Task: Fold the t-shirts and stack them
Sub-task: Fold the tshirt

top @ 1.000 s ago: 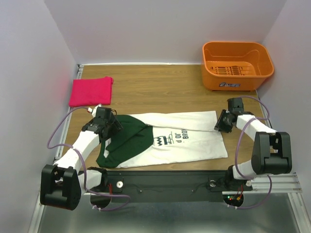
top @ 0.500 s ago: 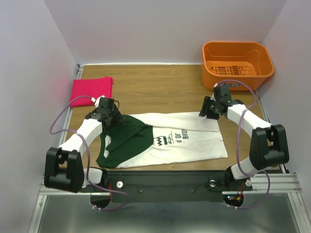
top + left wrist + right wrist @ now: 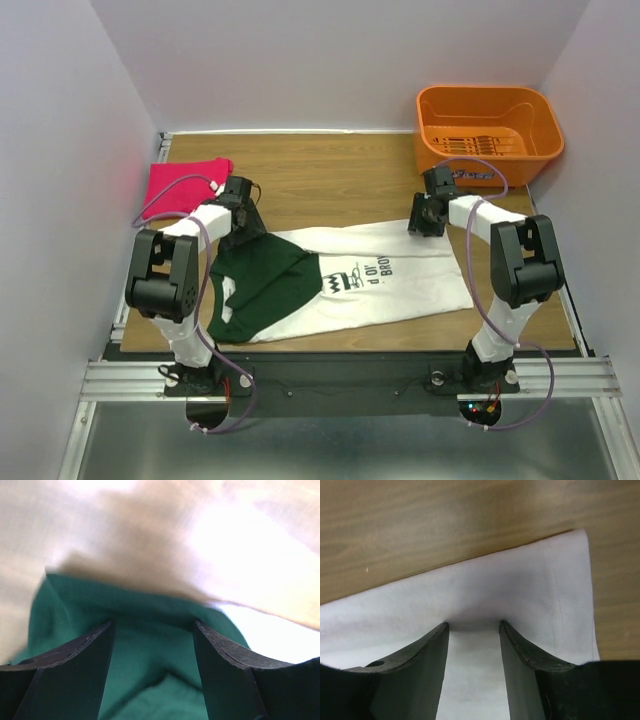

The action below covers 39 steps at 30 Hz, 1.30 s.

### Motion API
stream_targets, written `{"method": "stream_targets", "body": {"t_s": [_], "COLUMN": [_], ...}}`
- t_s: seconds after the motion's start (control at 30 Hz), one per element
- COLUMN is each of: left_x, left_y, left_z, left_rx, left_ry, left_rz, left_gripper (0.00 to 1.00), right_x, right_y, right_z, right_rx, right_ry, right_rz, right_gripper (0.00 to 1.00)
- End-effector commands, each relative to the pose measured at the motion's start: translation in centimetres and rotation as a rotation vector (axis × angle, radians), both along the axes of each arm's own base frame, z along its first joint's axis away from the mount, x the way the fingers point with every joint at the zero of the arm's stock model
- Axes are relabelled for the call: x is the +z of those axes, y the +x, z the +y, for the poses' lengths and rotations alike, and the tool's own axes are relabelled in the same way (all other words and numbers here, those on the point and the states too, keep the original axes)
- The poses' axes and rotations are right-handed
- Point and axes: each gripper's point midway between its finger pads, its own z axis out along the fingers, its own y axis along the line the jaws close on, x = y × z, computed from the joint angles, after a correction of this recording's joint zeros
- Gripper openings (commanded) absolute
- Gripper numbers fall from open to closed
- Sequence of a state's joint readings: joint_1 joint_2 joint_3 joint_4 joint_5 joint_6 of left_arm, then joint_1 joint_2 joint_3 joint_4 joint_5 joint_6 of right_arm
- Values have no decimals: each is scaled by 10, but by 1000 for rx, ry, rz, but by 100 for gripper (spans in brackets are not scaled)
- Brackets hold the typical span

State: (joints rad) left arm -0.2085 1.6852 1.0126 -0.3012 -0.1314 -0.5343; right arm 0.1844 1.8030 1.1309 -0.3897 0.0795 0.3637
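Observation:
The white t-shirt (image 3: 400, 292) with dark green sleeves (image 3: 258, 283) and black print lies folded lengthwise across the near middle of the table. The pink-red t-shirt (image 3: 183, 187) lies folded at the far left. My left gripper (image 3: 241, 214) is at the shirt's far left edge; in the left wrist view (image 3: 152, 622) its jaws stand apart over green cloth (image 3: 150, 670). My right gripper (image 3: 423, 217) is at the far right corner; in the right wrist view (image 3: 474, 624) its jaws stand apart with the fingertips down on white cloth (image 3: 520, 590).
An orange plastic basket (image 3: 488, 150) stands at the back right corner. Bare wooden table (image 3: 330, 180) lies between the pink shirt and the basket. Grey walls close in the left, right and back.
Both grippers have moved away from the bases to the shirt's far edge. The shirt has shifted and turned slightly, its right end now further back.

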Motion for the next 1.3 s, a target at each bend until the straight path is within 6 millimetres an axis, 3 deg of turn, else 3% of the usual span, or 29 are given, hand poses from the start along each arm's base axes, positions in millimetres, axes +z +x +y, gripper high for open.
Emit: {"method": "stream_targets", "body": {"t_s": [0.0, 0.1, 0.2, 0.27, 0.3, 0.4, 0.43, 0.57, 0.6, 0.67, 0.7, 0.77, 0.97, 1.27], "left_x": [19, 31, 60, 81, 86, 95, 90, 70, 65, 58, 57, 50, 33, 22], "left_y": [38, 54, 58, 51, 46, 22, 9, -12, -15, -17, -16, -14, -8, -10], "left_z": [-10, -15, -22, -26, -30, -44, -47, -45, -45, -48, -49, -53, -60, -71], "left_rx": [-46, -79, -135, -187, -238, -369, -436, -494, -500, -516, -518, -532, -565, -610], "left_ry": [0, -2, -4, -8, 2, -48, -60, -50, -51, -64, -69, -83, -87, -106], "left_rz": [-67, -92, -160, -217, -233, -272, -266, -238, -231, -229, -232, -223, -184, -155], "left_gripper": [74, 75, 77, 79, 80, 82, 85, 88, 88, 88, 88, 84, 71, 52], "right_x": [-21, -5, 26, 40, 55, 74, 86, 105, 123, 129, 145, 157, 166, 162], "right_y": [18, 33, 39, 36, 29, 13, 1, -31, -40, -53, -61, -74, -95, -99], "right_z": [-40, -47, -31, -25, -20, -4, -2, 19, 25, 28, 32, 35, 36, 35], "right_rx": [-81, -84, -4, 18, 39, 91, 97, 172, 197, 202, 221, 229, 239, 236], "right_ry": [-130, -149, -80, -52, -18, 66, 94, 216, 250, 281, 307, 337, 363, 360], "right_rz": [6, -40, -108, -136, -166, -201, -224, -250, -286, -293, -332, -362, -394, -382], "right_gripper": [52, 52, 55, 57, 60, 70, 73, 83, 86, 87, 87, 88, 88, 88]}}
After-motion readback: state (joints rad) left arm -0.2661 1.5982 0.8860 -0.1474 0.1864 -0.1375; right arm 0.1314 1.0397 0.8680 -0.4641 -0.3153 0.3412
